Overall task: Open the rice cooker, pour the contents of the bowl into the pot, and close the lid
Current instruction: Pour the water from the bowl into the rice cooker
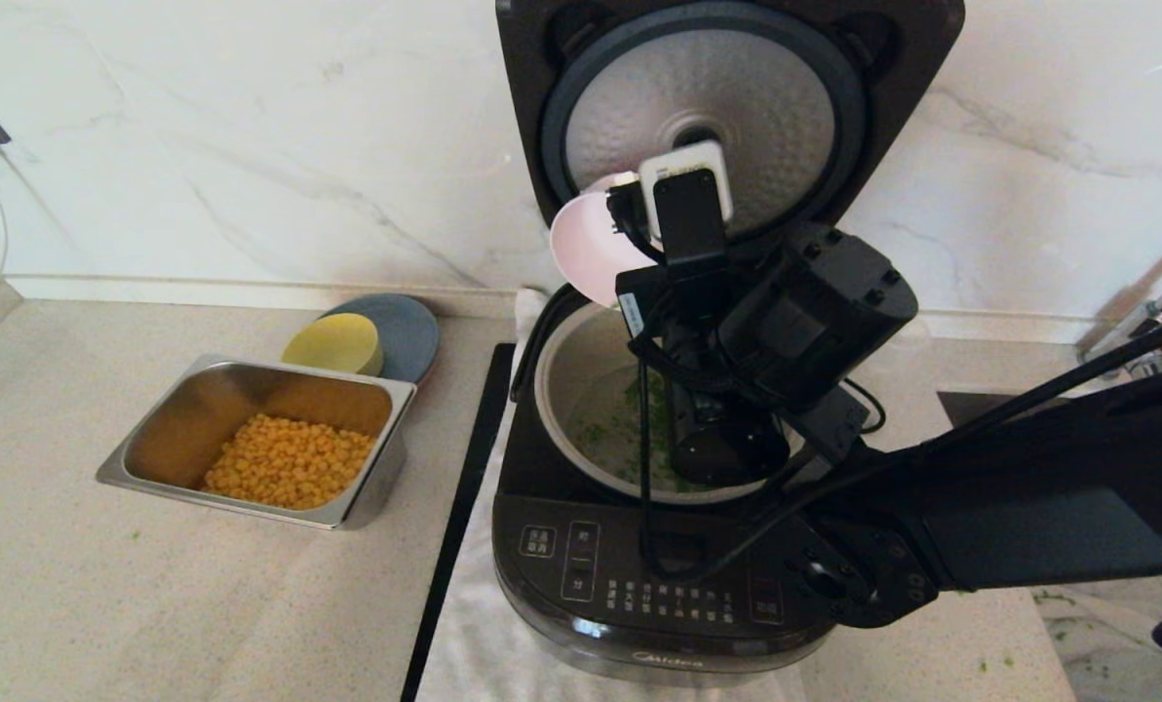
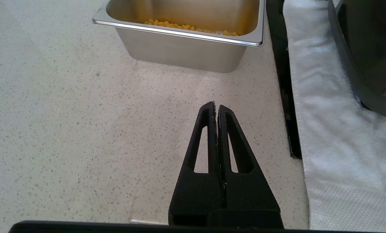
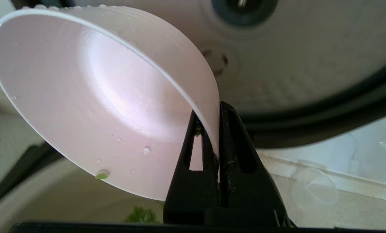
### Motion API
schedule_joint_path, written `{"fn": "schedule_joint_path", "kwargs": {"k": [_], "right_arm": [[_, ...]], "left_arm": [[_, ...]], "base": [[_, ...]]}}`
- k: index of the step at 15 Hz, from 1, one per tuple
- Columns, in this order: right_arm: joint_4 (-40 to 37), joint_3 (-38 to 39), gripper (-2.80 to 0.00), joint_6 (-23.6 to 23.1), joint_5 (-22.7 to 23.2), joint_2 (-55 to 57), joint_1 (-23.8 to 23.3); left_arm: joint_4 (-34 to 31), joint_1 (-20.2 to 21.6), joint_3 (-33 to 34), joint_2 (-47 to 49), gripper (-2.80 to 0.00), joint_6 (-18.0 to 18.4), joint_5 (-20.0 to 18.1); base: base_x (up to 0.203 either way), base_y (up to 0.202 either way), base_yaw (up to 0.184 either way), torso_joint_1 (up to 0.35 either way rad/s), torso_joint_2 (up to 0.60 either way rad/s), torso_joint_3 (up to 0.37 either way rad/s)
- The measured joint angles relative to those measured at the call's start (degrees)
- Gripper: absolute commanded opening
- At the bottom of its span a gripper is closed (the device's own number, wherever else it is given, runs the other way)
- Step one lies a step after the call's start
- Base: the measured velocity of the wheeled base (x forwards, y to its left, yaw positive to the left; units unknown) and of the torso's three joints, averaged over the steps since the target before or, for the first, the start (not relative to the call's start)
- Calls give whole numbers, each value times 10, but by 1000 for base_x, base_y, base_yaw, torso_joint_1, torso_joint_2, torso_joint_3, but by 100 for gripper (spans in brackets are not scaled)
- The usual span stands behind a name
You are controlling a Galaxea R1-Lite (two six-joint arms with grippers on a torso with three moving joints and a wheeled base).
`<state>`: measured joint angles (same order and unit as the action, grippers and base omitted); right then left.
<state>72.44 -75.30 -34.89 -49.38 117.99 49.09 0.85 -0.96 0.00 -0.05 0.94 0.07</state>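
Bowl tipped above the open cooker pot

Right gripper [image 3: 212, 129] is clenched on the rim of the pale pink bowl [image 1: 589, 249], which is tilted over the grey pot [image 1: 566, 390] of the black rice cooker [image 1: 581, 585]. Lid [image 1: 717, 107] stands upright. Chopped green herb bits [image 1: 639, 409] lie in the pot, and one bit clings to the bowl. Left gripper [image 2: 216, 110], its jaws pressed together and holding nothing, hangs over the counter [image 2: 66, 129] near the steel tray [image 2: 180, 48] of corn kernels [image 1: 289, 473].
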Motion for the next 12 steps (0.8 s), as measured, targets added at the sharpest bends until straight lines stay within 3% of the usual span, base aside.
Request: {"fn": "schedule_joint_path", "kwargs": {"k": [7, 12], "right_arm": [[26, 79, -280, -4, 0, -4, -1], [26, 77, -280, -6, -5, -23, 4]], "left_arm": [[0, 0, 0, 0, -280, 0, 0], [0, 0, 0, 0, -280, 0, 0]], "base": [[0, 0, 0, 0, 0, 0], [0, 0, 0, 0, 0, 0]]}}
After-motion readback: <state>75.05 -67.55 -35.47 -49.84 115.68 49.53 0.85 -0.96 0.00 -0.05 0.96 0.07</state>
